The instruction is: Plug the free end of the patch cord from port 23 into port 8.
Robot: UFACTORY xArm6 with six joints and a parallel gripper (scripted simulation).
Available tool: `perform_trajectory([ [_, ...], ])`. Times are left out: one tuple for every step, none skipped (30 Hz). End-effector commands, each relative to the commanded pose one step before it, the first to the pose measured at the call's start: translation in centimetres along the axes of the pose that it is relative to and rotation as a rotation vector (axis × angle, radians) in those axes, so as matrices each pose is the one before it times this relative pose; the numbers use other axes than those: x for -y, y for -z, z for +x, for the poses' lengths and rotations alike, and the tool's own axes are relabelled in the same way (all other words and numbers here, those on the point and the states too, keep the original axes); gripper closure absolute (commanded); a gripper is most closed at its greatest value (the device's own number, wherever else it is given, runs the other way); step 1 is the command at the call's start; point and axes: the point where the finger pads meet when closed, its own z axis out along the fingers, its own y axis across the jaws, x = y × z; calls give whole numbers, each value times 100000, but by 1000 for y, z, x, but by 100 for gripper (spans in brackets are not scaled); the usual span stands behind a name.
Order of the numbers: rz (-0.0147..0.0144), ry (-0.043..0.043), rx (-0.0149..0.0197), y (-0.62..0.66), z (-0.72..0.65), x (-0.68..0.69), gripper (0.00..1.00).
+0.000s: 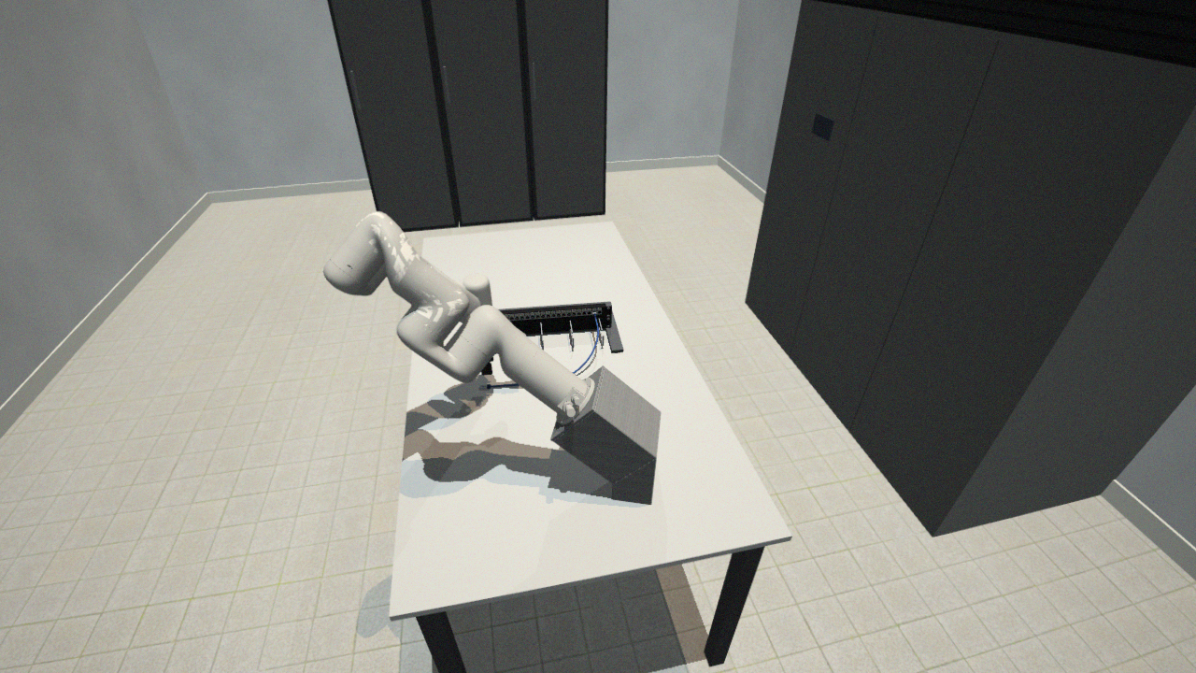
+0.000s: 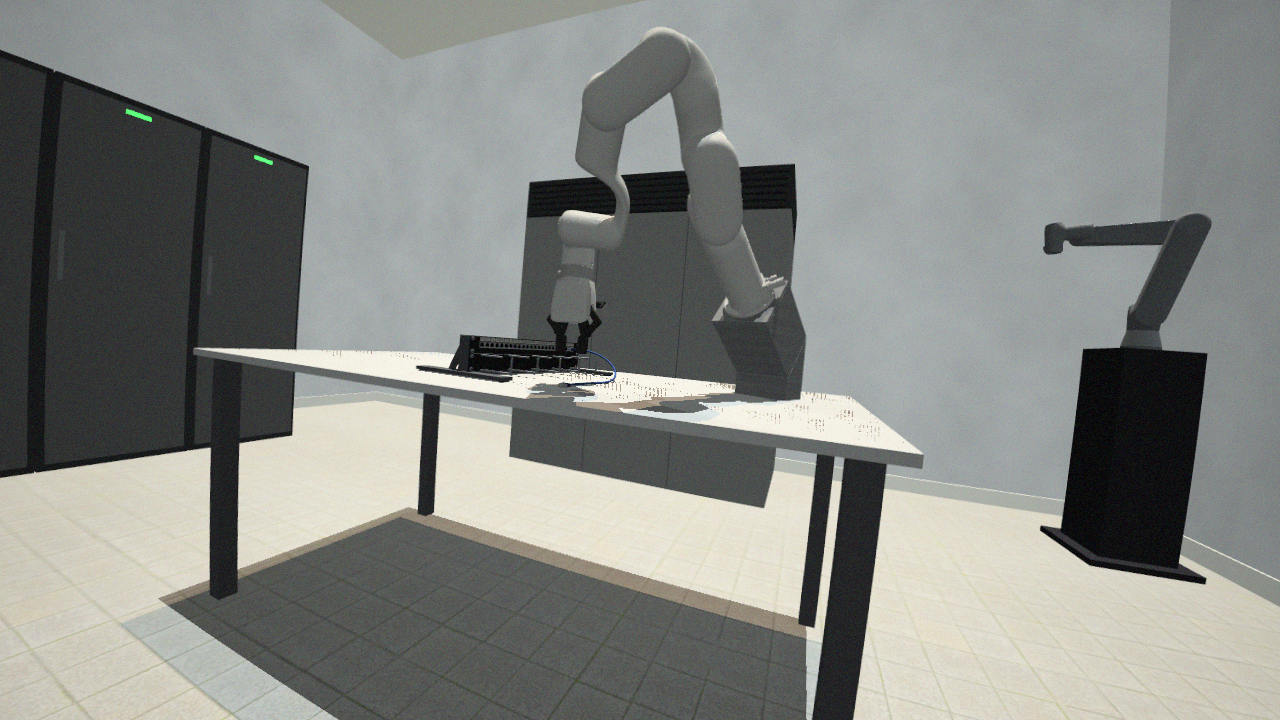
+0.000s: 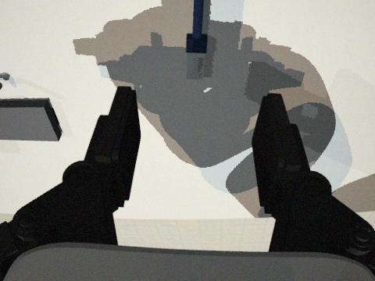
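Note:
The blue patch cord [image 1: 594, 344] [image 2: 614, 365] [image 3: 198, 17] runs from near the right end of the black rack [image 1: 556, 324] [image 2: 463, 352] in a bow over the table. Its free plug [image 3: 191, 66], clear with a dark blue boot [image 3: 196, 44], lies in the arm's shadow, pointing toward the gripper in the wrist view. Which way its latch faces I cannot tell. My gripper [image 2: 572, 347] [image 3: 198, 114] is open and partly narrowed, with nothing between its fingers. The plug is just beyond the fingertips, about midway between them. In the top view the arm hides the gripper. Port 8 is not readable.
Thin cable-guide rods [image 1: 572, 336] stick out from the rack front. A grey rack foot [image 3: 27, 122] lies left of the left finger. The table edge crosses the bottom of the wrist view, with floor [image 3: 195, 234] beyond. The arm's grey base block [image 1: 610, 431] [image 2: 760, 358] stands on the table.

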Motion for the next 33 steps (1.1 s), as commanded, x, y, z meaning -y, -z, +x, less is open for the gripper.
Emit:
perform_trajectory([
  [176, 159, 89, 46, -83, 66, 100],
  [0, 3, 2, 0, -1, 0, 100],
  [0, 1, 1, 0, -1, 0, 100],
  [0, 0, 0, 0, 0, 0, 100],
  [0, -1, -1, 0, 0, 0, 100],
  [0, -1, -1, 0, 1, 0, 100],
  [0, -2, -1, 0, 1, 0, 100],
  [0, -2, -1, 0, 1, 0, 100],
  [0, -2, -1, 0, 1, 0, 100],
  [0, 0, 0, 0, 0, 0, 100],
  [0, 0, 0, 0, 0, 0, 100],
  [0, -2, -2, 0, 1, 0, 100],
  [1, -2, -2, 0, 1, 0, 100],
  [1, -3, -2, 0, 1, 0, 100],
  [0, -2, -2, 0, 1, 0, 100],
  [0, -2, -1, 0, 1, 0, 100],
  [0, -2, -1, 0, 1, 0, 100],
  [0, -2, -1, 0, 1, 0, 100],
  [0, -2, -1, 0, 1, 0, 100],
  [0, -2, -1, 0, 1, 0, 100],
  [0, -2, -1, 0, 1, 0, 100],
  [0, -1, -1, 0, 1, 0, 100],
  [0, -1, -1, 0, 1, 0, 100],
  [0, -1, -1, 0, 1, 0, 100],
  [0, -1, -1, 0, 1, 0, 100],
  [0, -1, -1, 0, 1, 0, 100],
  [0, 0, 0, 0, 0, 0, 100],
  [0, 0, 0, 0, 0, 0, 100],
  [0, -1, 0, 0, 0, 0, 100],
  [19, -33, 13, 1, -1, 2, 100],
  [122, -214, 92, 9, -11, 15, 100],
  [313, -547, 235, 23, -28, 38, 100],
  [573, -1001, 432, 42, -51, 70, 100],
])
